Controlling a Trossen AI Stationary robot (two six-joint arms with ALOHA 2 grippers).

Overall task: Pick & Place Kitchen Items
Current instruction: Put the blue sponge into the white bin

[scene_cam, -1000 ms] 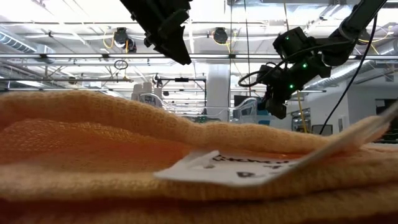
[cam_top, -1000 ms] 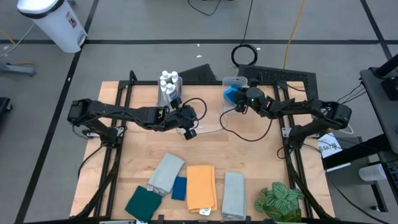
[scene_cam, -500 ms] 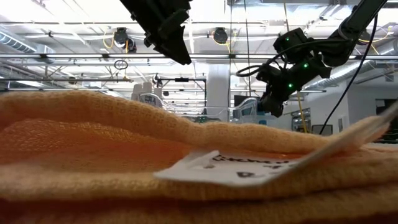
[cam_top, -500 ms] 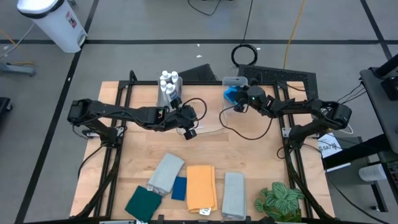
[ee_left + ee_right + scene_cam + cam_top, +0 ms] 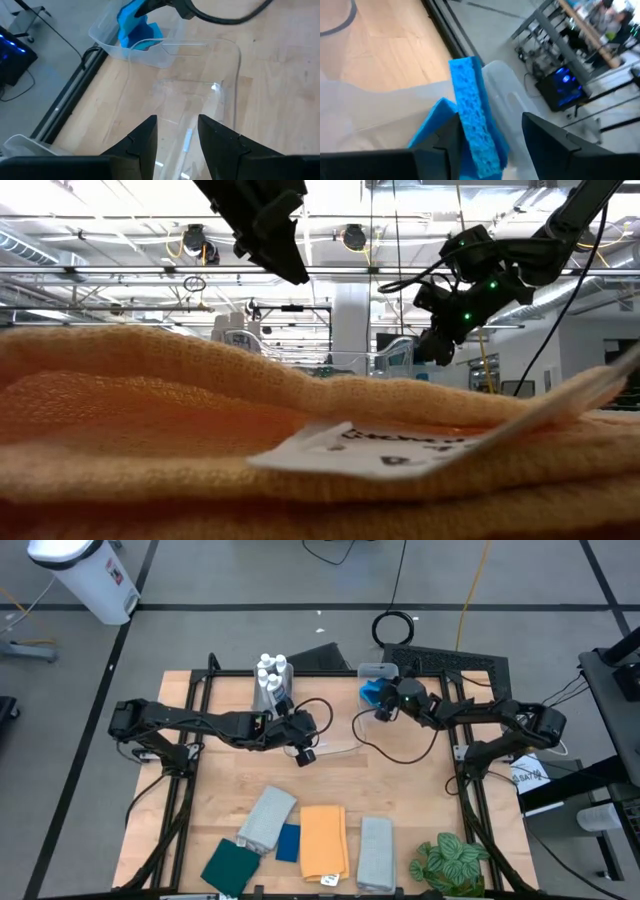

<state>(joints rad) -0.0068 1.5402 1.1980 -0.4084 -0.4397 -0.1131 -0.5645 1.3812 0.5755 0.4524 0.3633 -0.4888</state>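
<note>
My right gripper (image 5: pixel 384 707) hovers open over a clear bin (image 5: pixel 376 671) at the table's far side. The bin holds wavy blue sponges (image 5: pixel 371 691). In the right wrist view one sponge (image 5: pixel 470 110) stands on edge between the fingers and leans on another sponge (image 5: pixel 432 127). My left gripper (image 5: pixel 177 135) is open over an empty clear bin (image 5: pixel 232 75) near the table's middle, with nothing between its fingers. White bottles (image 5: pixel 270 668) stand in a clear bin at the far left. Folded cloths lie along the near edge: grey (image 5: pixel 268 815), blue (image 5: pixel 288 842), orange (image 5: pixel 323 840), grey (image 5: pixel 376 852) and dark green (image 5: pixel 232 865). My right gripper has the upright sponge's upper end (image 5: pixel 465 75) between its spread fingers. The sponge stands close to one finger (image 5: pixel 451 137) and well apart from the other. Whether it touches that finger I cannot tell. The sponge rests in the bin.
A leafy plant (image 5: pixel 448 862) stands at the near right corner. Cables trail from both wrists over the table's middle. In the low view the orange cloth (image 5: pixel 200 420) with its white label (image 5: pixel 390 448) fills the foreground. Bare wood lies between the bins and the cloths.
My right gripper has opened and turned a little over the bin of sponges.
</note>
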